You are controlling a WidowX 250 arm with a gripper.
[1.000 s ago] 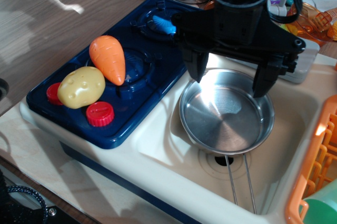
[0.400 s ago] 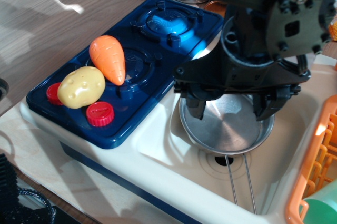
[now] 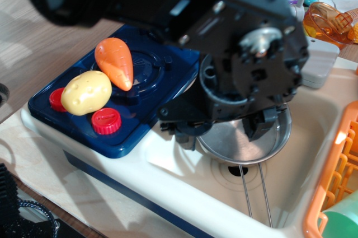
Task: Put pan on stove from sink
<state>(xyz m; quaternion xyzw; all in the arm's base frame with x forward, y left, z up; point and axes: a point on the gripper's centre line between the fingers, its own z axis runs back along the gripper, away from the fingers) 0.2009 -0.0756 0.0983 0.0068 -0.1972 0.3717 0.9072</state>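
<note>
The shiny steel pan [image 3: 240,149] lies in the cream sink [image 3: 179,179], with its wire-loop handle [image 3: 254,187] pointing toward the front edge. My black gripper [image 3: 221,131] hangs low over the pan and hides most of it. Its jaws stand apart: the left fingertip [image 3: 186,135] is at the pan's left rim and the right fingertip [image 3: 258,127] is over the pan's inside. They hold nothing. The dark blue stove [image 3: 140,120] lies left of the sink, and my arm covers its far burner.
An orange carrot [image 3: 114,61] and a yellow potato [image 3: 86,92] lie on the stove's near burner area, beside two red knobs [image 3: 106,121]. An orange dish rack [image 3: 335,176] borders the sink on the right. A grey faucet base [image 3: 319,61] stands behind the sink.
My gripper has come down and toward the front left over the pan, now covering most of it and the far burner. The pan has not moved.
</note>
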